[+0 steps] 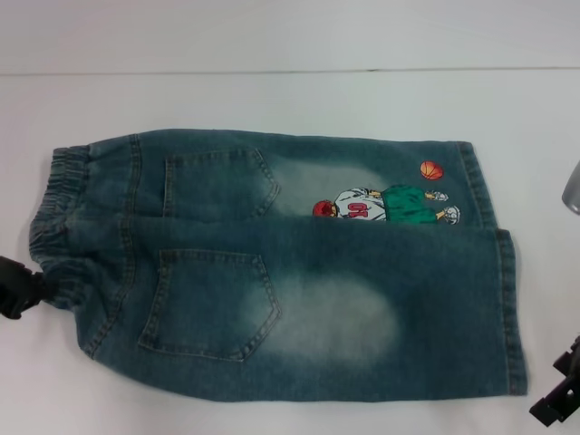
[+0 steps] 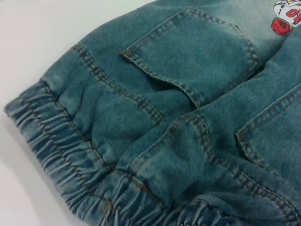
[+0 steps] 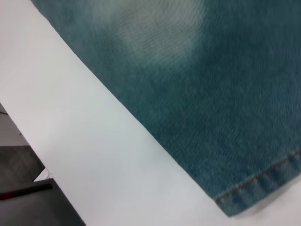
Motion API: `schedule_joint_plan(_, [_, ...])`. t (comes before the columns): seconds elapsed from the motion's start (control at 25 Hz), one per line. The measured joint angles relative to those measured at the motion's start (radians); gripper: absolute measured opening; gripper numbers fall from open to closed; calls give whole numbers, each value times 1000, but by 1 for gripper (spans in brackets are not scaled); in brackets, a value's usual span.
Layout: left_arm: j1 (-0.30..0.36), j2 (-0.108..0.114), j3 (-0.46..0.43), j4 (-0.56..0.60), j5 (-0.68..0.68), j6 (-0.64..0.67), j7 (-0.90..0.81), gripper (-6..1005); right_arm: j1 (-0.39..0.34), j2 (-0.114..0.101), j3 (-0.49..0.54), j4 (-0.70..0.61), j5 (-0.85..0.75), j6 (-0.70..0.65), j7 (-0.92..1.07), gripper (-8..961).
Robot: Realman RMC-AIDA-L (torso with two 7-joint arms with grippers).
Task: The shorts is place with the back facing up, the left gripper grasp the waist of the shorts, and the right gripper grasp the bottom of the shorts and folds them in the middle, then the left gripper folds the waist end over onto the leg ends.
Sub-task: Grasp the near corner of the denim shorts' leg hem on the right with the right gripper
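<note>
The blue denim shorts (image 1: 299,272) lie flat on the white table with both back pockets up. The ruffled elastic waist (image 1: 59,217) is at the left, and the stitched leg hems that form the bottom of the shorts (image 1: 512,308) are at the right, near the cartoon print (image 1: 381,204) and orange ball (image 1: 431,169). My left gripper (image 1: 16,285) is at the left edge, pinching the near end of the waist. My right gripper (image 1: 560,399) is low at the right, just off the near hem corner. The left wrist view shows the waist (image 2: 61,141) close up, and the right wrist view shows a hem corner (image 3: 258,183).
The white table (image 1: 272,100) extends around the shorts on all sides. In the right wrist view the table edge (image 3: 42,155) runs close by, with dark floor beyond it. A silver part of the right arm (image 1: 573,186) shows at the right border.
</note>
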Motion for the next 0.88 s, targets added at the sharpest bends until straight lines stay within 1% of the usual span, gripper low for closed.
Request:
schedule_joint_plan(0.2, [0,0,2,0,-21,3,2,48,-2,0,-7,19,-4,5,18,915])
schedule_joint_plan(0.48, [0,-1,0,-1,-34,2,2,48,-1,-1,6,83,-2,53,30,915])
schedule_joint_plan(0.72, [1,-2,2,1,-34,4,2,48,-1,-1,9,87,7,69,26,915])
schedule_joint_plan(0.88, [2,-3,2,2,-34,5,2,48,-1,-1,12,115,9,94,22,914])
